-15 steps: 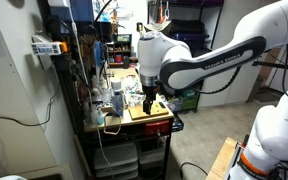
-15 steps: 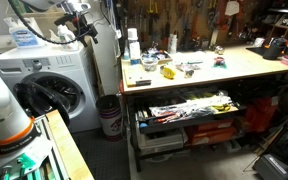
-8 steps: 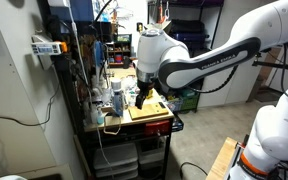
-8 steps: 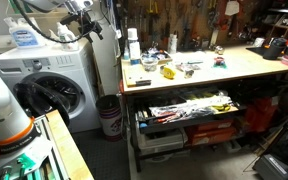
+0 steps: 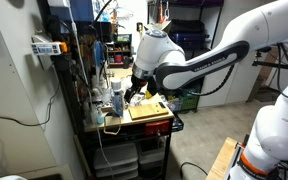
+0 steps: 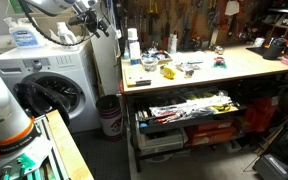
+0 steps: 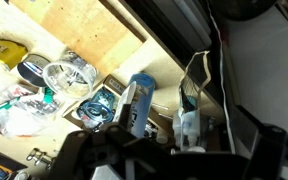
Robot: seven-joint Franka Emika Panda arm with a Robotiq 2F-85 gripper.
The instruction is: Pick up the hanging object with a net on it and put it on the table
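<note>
In the wrist view, at the far left, a yellow lump (image 7: 6, 52) and a round, clear dish (image 7: 69, 74) lie in loose clutter on the pale plywood tabletop (image 7: 89, 28). The tabletop's bare grain stays open toward the top of the picture. Next comes an upright blue can (image 7: 141, 95), smooth and cylindrical, just above your gripper (image 7: 119, 150). The gripper shows only as a dark, blurred mass along the bottom edge, and the jaws stand wide open.

Right of the can the tabletop ends at a dark edge, with a pale wall beyond it. A thin pale wire frame with a greenish patch hangs over the tabletop's edge. This seems to be the netted thing (image 7: 191, 92), though the blur leaves it unsure. Its long axis runs roughly up and down the picture, and it hangs near the can with little room around it.

In an exterior view, a white washing machine (image 6: 59, 80) fills the left, with your gripper (image 6: 92, 22) above it at the left end of the tool wall. A bucket (image 6: 109, 115) stands between the machine and the bench. The long tabletop (image 6: 234, 66) is crowded at its left end and bare toward the right, over an open drawer (image 6: 189, 108) of tools.

In an exterior view, the gripper (image 5: 134, 93) hangs well above the narrow wooden tabletop (image 5: 152, 112), close to cluttered shelving on its left.
</note>
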